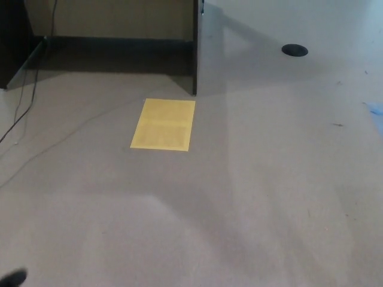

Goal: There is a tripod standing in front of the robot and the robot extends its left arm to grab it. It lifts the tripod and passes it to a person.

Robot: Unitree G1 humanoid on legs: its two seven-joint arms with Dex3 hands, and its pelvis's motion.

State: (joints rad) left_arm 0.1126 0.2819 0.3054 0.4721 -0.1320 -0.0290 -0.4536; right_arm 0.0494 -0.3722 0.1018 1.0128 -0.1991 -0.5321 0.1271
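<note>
A: So, where is the tripod?

B: Nowhere in the head view. No tripod shows, and no person either. What shows is bare grey floor (263, 197), a yellow sheet (163, 124) lying flat on it, a dark panel edge (194, 48) standing upright above the sheet, a round black floor cap (294, 50) at upper right, and a thin cable (24, 113) trailing along the left side.

A: And the left hand?

B: Only a dark tip at the bottom left corner (13, 277), most likely one finger of the left hand. Too little shows to say whether the fingers are spread, pressed together or pinched on anything. I cannot tell.

A: The right hand?

B: Out of the picture entirely.

A: Then which way does the tripod lie from the hand?

B: That cannot be read here. Since the thing itself is unseen, neither its bearing from the hand, nor the way it points, nor its long axis can be given. By the task it should stand upright, long axis vertical, but that is a guess, not a sighting.

A: Which arm is nearer?

B: Unknown in terms of the tripod. Only the left shows at all, at the lower left edge.
</note>
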